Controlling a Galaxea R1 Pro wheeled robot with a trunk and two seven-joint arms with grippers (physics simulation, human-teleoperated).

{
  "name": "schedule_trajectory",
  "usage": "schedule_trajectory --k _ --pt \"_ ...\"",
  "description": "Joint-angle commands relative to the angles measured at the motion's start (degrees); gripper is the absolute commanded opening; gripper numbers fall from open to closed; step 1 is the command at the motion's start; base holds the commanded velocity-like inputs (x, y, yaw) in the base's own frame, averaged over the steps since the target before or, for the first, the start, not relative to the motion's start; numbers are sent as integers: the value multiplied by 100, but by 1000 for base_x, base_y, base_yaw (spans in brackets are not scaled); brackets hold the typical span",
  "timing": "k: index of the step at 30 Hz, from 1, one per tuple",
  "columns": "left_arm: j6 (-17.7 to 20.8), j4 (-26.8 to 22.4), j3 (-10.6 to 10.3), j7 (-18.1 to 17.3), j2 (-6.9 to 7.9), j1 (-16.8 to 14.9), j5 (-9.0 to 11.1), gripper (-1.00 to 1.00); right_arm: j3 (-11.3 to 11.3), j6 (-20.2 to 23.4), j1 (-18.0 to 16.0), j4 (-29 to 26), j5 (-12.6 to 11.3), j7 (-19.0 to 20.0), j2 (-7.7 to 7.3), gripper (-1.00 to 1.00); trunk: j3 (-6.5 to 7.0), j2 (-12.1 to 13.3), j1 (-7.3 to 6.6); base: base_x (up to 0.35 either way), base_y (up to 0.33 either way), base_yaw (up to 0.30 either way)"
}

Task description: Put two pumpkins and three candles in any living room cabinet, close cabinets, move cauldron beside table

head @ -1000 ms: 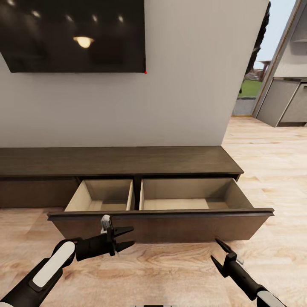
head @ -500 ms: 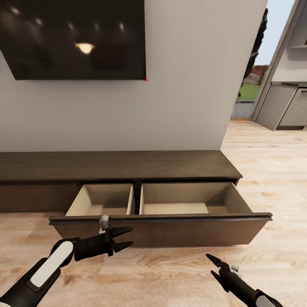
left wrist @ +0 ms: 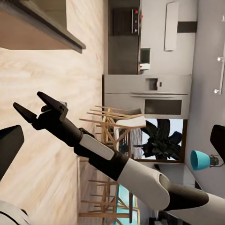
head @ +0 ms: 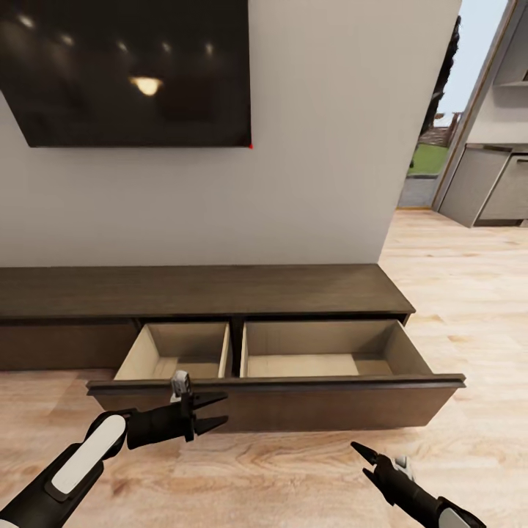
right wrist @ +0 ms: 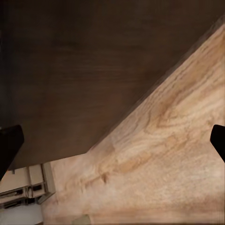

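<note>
Open drawer of the cabinet (head: 198, 287) faced by two empty grippers.

The long dark cabinet is set against the wall under a black screen (head: 125, 72); its wide drawer (head: 279, 396) is pulled out, and two pale compartments inside are seen bare. The left gripper (head: 220, 411) is held just in front of the drawer front, fingers spread, nothing gripped. The right gripper (head: 361, 458) is held low over the wooden floor (head: 455, 293), fingers parted, nothing gripped.

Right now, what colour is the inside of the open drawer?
Pale beige light wood inside the drawer, with a dark brown front; clearest in the head view.
</note>
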Motion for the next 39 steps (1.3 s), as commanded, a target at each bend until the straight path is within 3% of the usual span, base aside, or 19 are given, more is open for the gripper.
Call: schedule_trajectory --k 1,14,23,30,34,39 --pt "6 3 -12 -29 5 -5 -12 100 5 57 -2 -3 -44 6 -3 100 14 40 -24 0 0 0" --pt "6 3 -25 50 -1 -10 -54 100 26 -19 -2 -44 148 -35 30 100 247 561 -309 0 0 0" --pt "6 -23 7 702 28 -16 -67 100 42 -20 -2 -44 178 -359 46 100 409 922 -507 0 0 87" --pt "6 -22 25 1161 253 -19 -23 100 120 -20 -2 -46 180 -856 48 100 534 1203 -661 0 0 261" --pt "1 -1 37 1210 414 -20 -26 100 375 -20 -2 -41 173 -1169 52 100 606 1363 -748 0 0 273" --pt "-2 2 40 1218 603 -22 -26 100 443 -20 -2 -45 171 -1519 56 100 696 1564 -858 0 0 274"
